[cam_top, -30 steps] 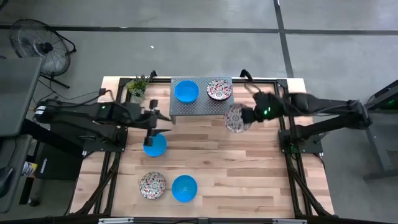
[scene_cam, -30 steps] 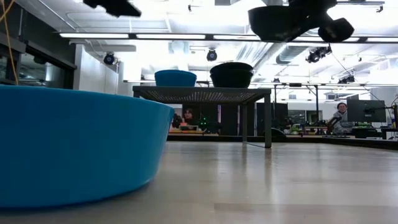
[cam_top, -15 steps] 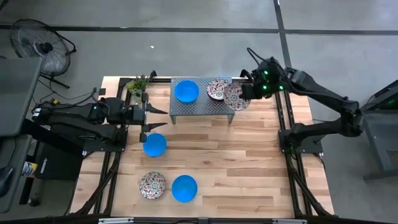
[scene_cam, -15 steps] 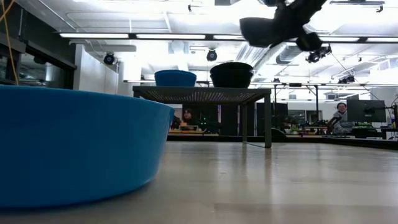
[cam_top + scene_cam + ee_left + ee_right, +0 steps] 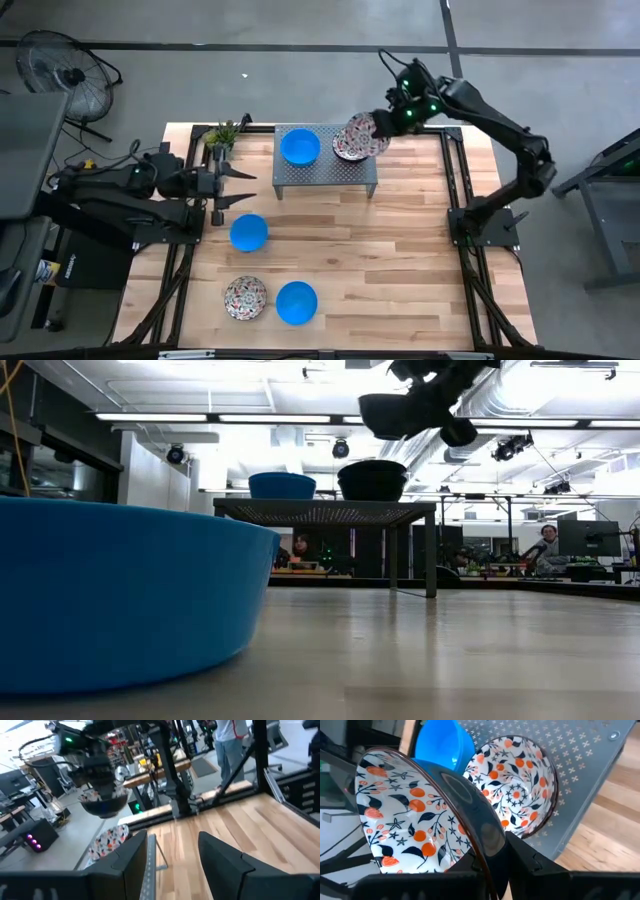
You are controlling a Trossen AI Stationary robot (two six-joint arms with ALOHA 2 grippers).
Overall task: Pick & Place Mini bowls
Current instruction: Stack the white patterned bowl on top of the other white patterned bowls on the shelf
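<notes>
My right gripper [image 5: 380, 123] is shut on a floral mini bowl [image 5: 362, 130] and carries it tilted above a second floral bowl [image 5: 348, 147]. That second bowl rests by its base on the grey perforated stand [image 5: 325, 172], beside a blue bowl [image 5: 300, 147]. The low view shows the held bowl [image 5: 395, 415] high over the stand [image 5: 325, 511]. On the table sit a blue bowl [image 5: 249, 233], a floral bowl [image 5: 245, 297] and another blue bowl [image 5: 296, 303]. My left gripper [image 5: 242, 187] is open, near the table's left side, far of the blue bowl. My right gripper pinches the floral bowl at its rim [image 5: 479, 851], one finger inside and one outside the wall. The bowl is lifted clear and tilted on edge, its patterned inside [image 5: 410, 815] turned sideways. It hangs over the floral bowl on the stand [image 5: 520, 790].
A small potted plant [image 5: 222, 138] stands at the table's far left corner beside the stand. A big blue bowl [image 5: 120, 595] fills the low view's near left. Bare wood lies in the table's middle and right [image 5: 400, 260]. A person [image 5: 545, 550] sits far behind.
My right gripper has carried the floral bowl from right of the stand toward the far edge and leftward, until it hangs over the stand's floral bowl. My left gripper has drawn back toward the table's left edge, away from the blue bowl on the table.
</notes>
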